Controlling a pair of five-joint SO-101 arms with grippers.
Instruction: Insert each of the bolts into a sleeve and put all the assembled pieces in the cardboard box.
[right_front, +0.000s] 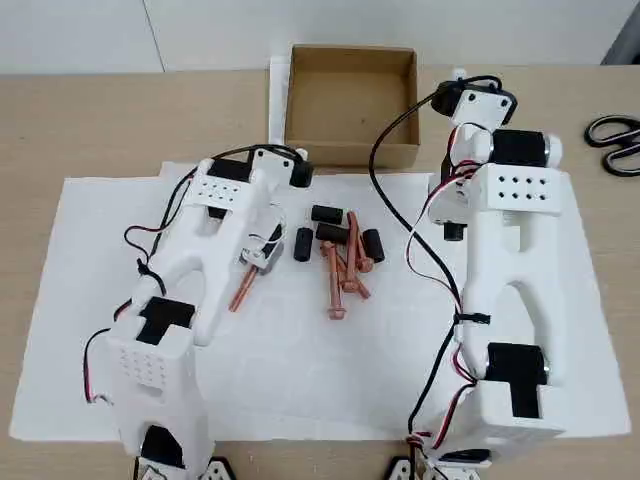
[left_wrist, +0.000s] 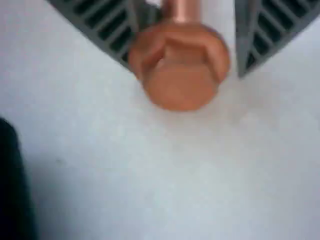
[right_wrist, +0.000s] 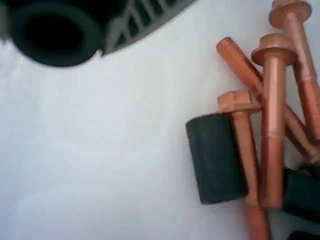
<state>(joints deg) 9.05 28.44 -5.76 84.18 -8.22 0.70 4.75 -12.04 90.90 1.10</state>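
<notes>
Now, left gripper (right_front: 262, 252): clamped on bolt (right_front: 243, 288), shaft slanting over paper (right_front: 300, 380).
Right gripper (right_front: 453, 228): clamped on sleeve (right_wrist: 52, 32), well apart to bolt's right.
Next: likely line bolt axis with sleeve bore.

Black scissors (right_front: 615, 143) on wooden table (right_front: 100, 120), white paper sheet (right_front: 300, 370) spread over it
</notes>
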